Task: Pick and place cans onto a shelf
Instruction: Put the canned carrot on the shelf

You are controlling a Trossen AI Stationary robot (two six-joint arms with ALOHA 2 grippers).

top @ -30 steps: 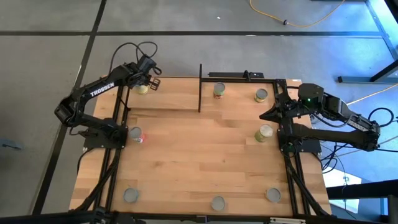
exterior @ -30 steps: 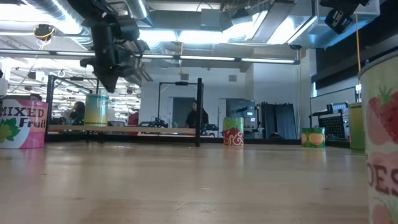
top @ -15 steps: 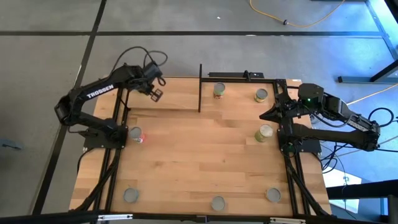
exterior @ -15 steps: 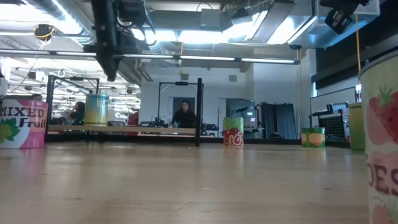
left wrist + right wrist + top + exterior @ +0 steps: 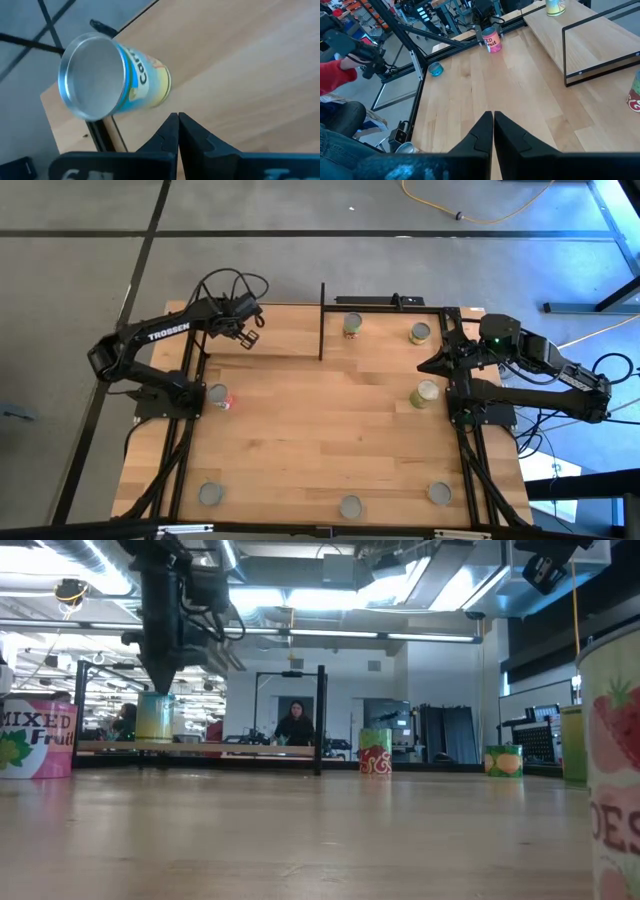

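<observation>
The left gripper (image 5: 178, 127) was seen pressed together, empty, beside the shelved yellow can (image 5: 115, 75); another can — presumably — was to be fetched.

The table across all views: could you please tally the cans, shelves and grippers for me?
Cans: 8
Shelf: 1
Grippers, the left gripper and the right gripper: 2
Total: 11
</observation>
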